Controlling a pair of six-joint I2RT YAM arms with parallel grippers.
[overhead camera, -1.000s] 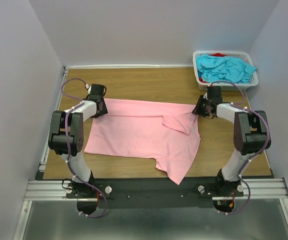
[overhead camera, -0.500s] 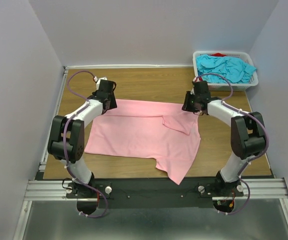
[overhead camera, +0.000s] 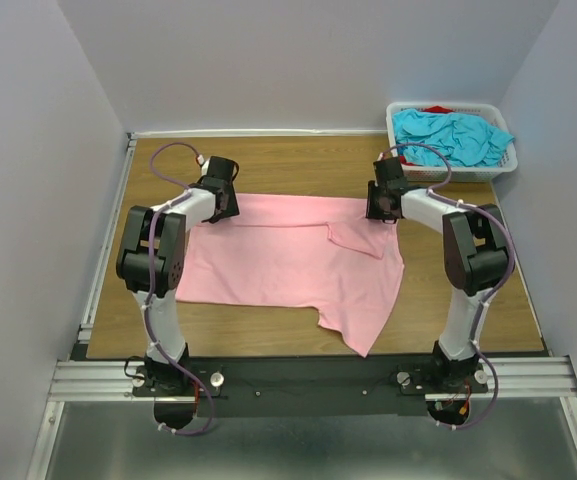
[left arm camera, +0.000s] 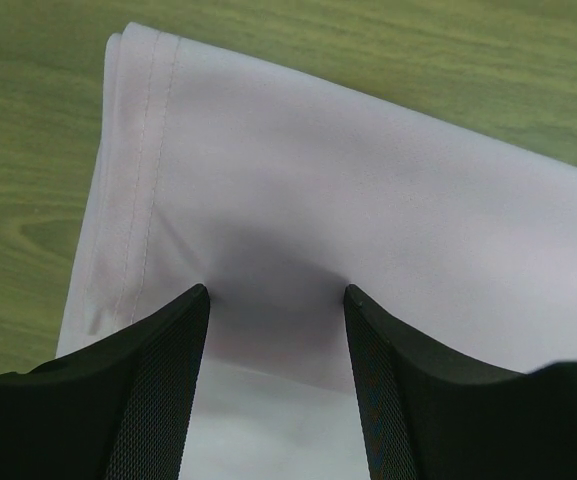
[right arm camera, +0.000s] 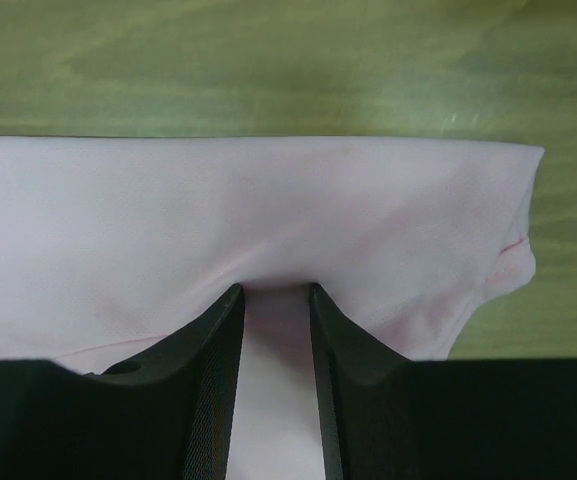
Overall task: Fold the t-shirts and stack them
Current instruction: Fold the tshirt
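A light pink t-shirt (overhead camera: 278,265) lies spread on the wooden table, one flap folded over near its right side and a corner hanging toward the near edge. My left gripper (overhead camera: 223,202) stands at the shirt's far left corner. In the left wrist view its jaws (left arm camera: 274,292) are open wide, tips resting on the pink cloth (left arm camera: 368,190) beside the hem. My right gripper (overhead camera: 380,203) is at the far right corner. Its jaws (right arm camera: 274,290) stand narrowly open, pink cloth (right arm camera: 218,200) puckered at the tips and lying between them. Turquoise t-shirts (overhead camera: 450,135) and a bit of red (overhead camera: 438,108) fill the basket.
A white slotted basket (overhead camera: 405,160) stands at the far right corner of the table, close behind my right gripper. Grey walls enclose the table on three sides. Bare wood (overhead camera: 288,160) shows beyond the shirt's far edge.
Both grippers have swung inward and toward the far side along the shirt's far edge. The far edge now lies straighter and further back. Both pairs of jaws have widened.
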